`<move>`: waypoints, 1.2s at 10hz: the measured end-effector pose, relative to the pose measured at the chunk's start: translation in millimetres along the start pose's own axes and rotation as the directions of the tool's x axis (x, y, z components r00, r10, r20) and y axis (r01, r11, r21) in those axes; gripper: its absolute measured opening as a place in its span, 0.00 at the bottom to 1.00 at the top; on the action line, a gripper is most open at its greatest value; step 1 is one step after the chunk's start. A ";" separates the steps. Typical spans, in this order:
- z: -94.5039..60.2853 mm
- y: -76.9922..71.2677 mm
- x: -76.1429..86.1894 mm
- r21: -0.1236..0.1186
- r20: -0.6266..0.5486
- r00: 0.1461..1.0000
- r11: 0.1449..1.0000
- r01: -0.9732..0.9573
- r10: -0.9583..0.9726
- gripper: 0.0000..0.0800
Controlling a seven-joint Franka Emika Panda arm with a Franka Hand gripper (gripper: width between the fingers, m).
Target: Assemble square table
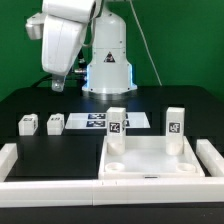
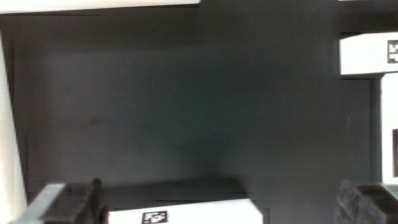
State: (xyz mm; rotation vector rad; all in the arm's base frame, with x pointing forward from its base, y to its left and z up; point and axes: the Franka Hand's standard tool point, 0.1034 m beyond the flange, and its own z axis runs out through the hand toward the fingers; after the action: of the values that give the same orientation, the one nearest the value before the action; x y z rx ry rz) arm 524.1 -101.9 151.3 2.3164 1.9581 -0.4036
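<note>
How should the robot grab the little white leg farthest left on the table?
Pinch the leg at the exterior view's far left across its two flat sides, coming straight down. It sits low on the black table, apart from the next leg, so there is room either side.

No legible words or numbers, black-and-white square tags on the table legs [image 1: 117, 122], on the marker board [image 1: 90, 121], dark triangular sign on the robot base [image 1: 108, 70]

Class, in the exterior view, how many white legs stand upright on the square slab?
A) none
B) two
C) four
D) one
B: a leg and a second leg stand at the far corners of the slab; the two small blocks sit apart on the black table.
</note>
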 end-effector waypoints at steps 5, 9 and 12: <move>4.0 -3.6 2.0 0.017 -0.012 0.949 0.949 -0.316 0.316 0.81; 51.9 -44.4 -14.1 0.069 -0.035 0.765 0.766 -0.640 0.643 0.81; 51.7 -45.2 -8.0 0.093 -0.027 0.595 0.595 -0.798 0.803 0.81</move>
State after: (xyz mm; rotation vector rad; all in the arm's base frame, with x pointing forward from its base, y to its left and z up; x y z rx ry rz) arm 471.1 -113.4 108.4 2.9515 0.6954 -0.2957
